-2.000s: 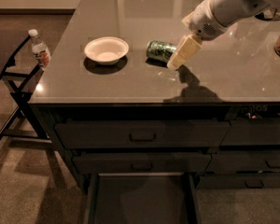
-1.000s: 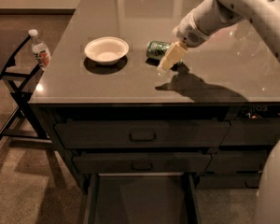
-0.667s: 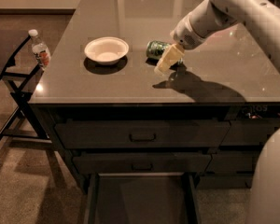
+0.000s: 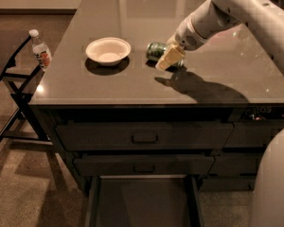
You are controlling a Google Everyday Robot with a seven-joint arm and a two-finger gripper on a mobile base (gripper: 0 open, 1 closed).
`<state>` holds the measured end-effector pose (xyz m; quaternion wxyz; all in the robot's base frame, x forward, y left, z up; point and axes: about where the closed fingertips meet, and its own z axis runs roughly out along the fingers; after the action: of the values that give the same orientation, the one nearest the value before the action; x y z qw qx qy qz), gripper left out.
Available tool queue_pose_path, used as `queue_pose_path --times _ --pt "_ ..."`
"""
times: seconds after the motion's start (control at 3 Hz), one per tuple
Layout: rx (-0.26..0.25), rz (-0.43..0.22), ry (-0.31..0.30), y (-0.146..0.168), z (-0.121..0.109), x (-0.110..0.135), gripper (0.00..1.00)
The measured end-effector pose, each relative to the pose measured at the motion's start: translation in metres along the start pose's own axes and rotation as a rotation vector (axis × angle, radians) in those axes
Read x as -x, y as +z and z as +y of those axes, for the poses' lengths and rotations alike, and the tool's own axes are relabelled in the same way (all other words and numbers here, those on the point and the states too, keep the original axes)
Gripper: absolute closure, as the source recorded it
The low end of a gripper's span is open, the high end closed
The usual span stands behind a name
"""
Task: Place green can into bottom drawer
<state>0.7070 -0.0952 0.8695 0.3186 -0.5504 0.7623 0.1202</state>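
The green can (image 4: 155, 51) lies on its side on the grey countertop (image 4: 132, 84), right of the white bowl (image 4: 108, 50). My gripper (image 4: 169, 57) is at the can's right end, its pale fingers (image 4: 168, 59) over and around that end of the can. The bottom drawer (image 4: 143, 203) is pulled out at the foot of the left drawer stack, its flat dark interior showing.
Two closed drawers with small handles (image 4: 145, 138) sit above the open one. A clear water bottle with a white cap (image 4: 40, 49) stands on a black folding stand (image 4: 19, 86) left of the counter. My white arm (image 4: 236, 8) reaches in from the upper right.
My gripper has moved left and down across the counter to the can's right end. The can has shifted slightly left; the bowl and the drawer have not moved.
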Motion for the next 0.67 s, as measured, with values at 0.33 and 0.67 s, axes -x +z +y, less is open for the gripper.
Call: queue_pose_path --times 0.33,0.67 --pt "0.0 0.0 0.0 0.0 0.0 0.0 0.54" --pt "0.0 0.0 0.0 0.0001 0.0 0.0 0.79"
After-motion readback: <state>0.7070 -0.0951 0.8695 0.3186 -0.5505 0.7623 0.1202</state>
